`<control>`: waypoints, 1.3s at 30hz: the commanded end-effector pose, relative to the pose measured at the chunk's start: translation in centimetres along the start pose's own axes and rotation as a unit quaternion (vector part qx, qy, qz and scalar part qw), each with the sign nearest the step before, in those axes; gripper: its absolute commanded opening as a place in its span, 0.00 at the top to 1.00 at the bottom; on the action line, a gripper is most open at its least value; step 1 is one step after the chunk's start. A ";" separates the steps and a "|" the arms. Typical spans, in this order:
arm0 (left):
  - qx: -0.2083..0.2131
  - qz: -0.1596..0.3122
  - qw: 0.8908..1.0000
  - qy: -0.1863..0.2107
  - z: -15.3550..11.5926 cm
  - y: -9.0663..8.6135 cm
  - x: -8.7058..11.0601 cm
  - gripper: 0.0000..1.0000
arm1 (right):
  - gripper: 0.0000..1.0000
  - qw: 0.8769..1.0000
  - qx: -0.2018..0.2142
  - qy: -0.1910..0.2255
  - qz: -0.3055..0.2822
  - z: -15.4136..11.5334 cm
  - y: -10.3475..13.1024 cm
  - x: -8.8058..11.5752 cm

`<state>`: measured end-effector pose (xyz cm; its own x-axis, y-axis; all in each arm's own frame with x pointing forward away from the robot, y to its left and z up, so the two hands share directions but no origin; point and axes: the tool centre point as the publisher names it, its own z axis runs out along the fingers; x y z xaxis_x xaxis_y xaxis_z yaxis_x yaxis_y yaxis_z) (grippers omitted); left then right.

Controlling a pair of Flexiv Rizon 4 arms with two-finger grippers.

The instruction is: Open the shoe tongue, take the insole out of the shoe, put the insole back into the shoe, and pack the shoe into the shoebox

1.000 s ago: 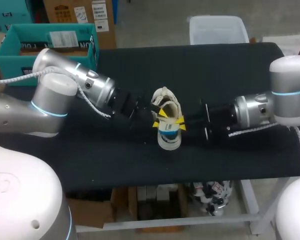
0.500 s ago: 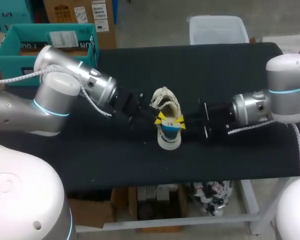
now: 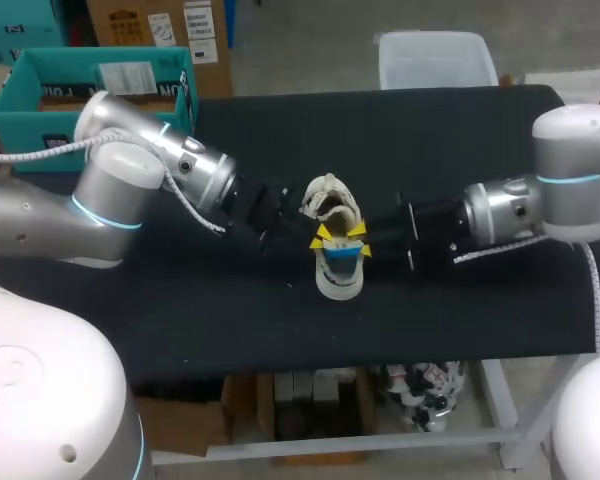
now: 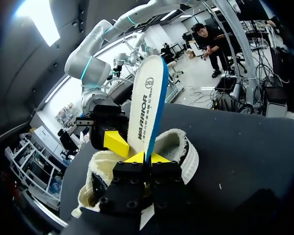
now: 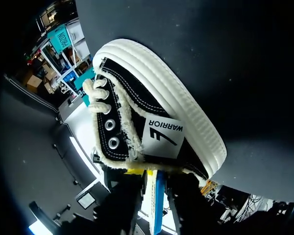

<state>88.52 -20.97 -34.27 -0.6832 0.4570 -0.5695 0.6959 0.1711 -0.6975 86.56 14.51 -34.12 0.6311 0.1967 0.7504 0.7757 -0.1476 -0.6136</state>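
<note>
A black canvas shoe (image 3: 338, 286) with a white sole and cream lining (image 4: 172, 146) lies mid-table, toe pointing toward the table's far edge. Its white insole (image 4: 147, 98), edged in blue, stands up out of the opening. My left gripper (image 4: 148, 157) is shut on the insole's lower end; from overhead it (image 3: 323, 233) sits at the shoe's left side. My right gripper (image 3: 360, 240) is at the shoe's right side, open, with the insole (image 5: 158, 196) between its parted fingers (image 5: 132, 172). The teal shoebox (image 3: 100, 85) stands open beyond the table's far left corner.
The black table (image 3: 460, 140) is bare around the shoe, with free room behind it and toward the front edge. My two arms come in low from either side and meet at the shoe.
My left gripper closed onto the insole and shifted slightly toward the shoe's opening. My right gripper's fingers have parted from their earlier shut stance. The shoe stayed in place.
</note>
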 end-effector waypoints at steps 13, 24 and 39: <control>0.000 -0.002 1.000 -0.007 0.4 0.3 0.1 1.00 | 1.00 1.000 0.004 -0.002 -0.003 0.3 -2.0 -0.7; 0.006 0.020 1.000 -0.018 -0.7 -2.0 0.4 0.71 | 1.00 1.000 0.009 -0.001 -0.001 0.5 -1.8 -1.0; 0.002 0.019 1.000 -0.005 0.3 -0.8 0.0 1.00 | 1.00 1.000 0.009 -0.006 0.007 0.8 -0.2 -1.1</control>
<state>87.24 -20.88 -33.31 -0.6571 0.4492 -0.6053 0.7252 0.1575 -0.6703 84.80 14.78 -34.26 0.6401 0.2034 0.7409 0.7681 -0.1484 -0.6229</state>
